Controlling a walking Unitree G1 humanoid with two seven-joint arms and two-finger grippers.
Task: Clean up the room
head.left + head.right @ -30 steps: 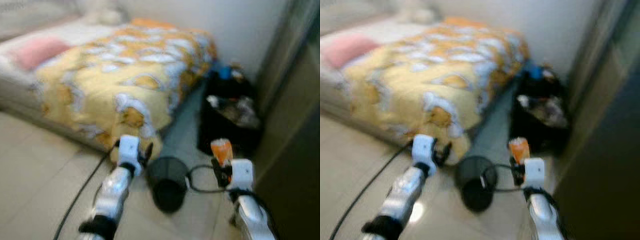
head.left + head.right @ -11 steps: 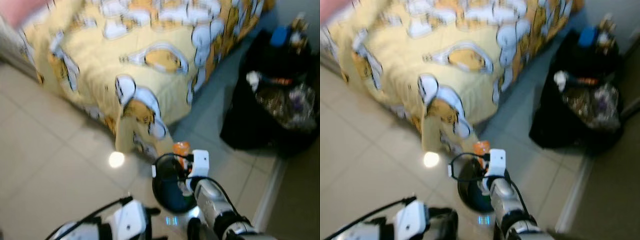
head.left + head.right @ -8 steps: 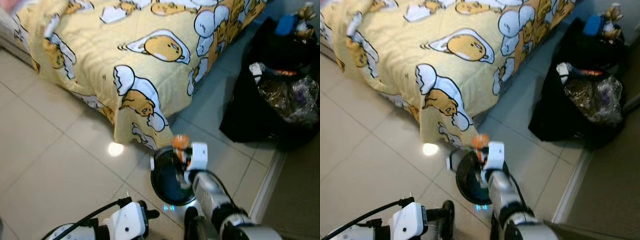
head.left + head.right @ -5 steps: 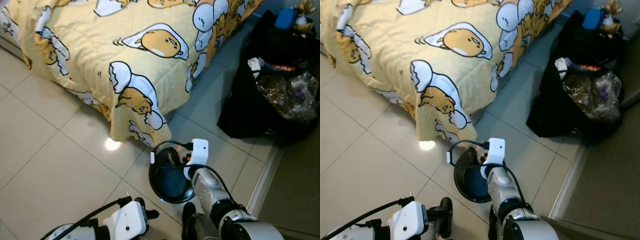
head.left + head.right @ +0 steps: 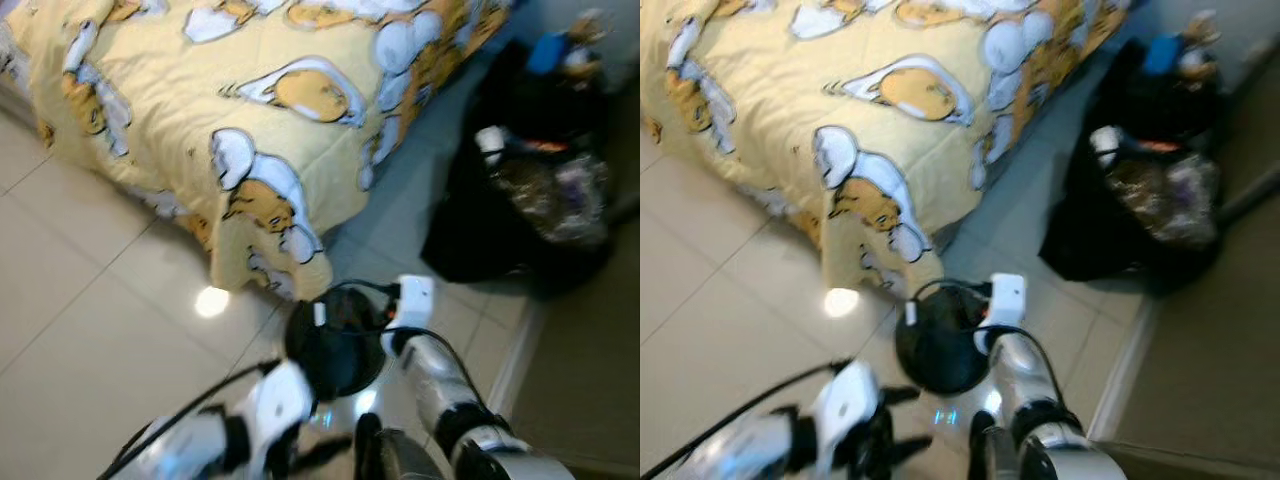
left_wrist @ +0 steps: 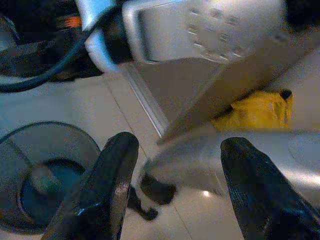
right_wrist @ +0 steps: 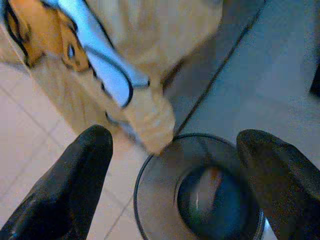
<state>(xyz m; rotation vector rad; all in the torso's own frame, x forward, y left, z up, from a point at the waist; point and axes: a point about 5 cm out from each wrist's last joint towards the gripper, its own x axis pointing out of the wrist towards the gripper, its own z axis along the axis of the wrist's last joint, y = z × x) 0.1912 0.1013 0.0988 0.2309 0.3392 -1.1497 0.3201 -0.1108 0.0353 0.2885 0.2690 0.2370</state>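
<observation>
Right claw [image 7: 170,195] hangs released over the mesh wastebasket [image 5: 333,345] — light, stiff wire, best gripped at its rim; left claw [image 6: 175,190] also released.

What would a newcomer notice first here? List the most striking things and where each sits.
The yellow blanket printed with cartoon eggs grabs the eye first, draping off the bed onto the pale tiled floor. Just below its hanging corner stands a small black bin, with the right gripper open above its mouth and something orange lying inside. Against the wall to the right sits a black bag stuffed with rubbish.
</observation>
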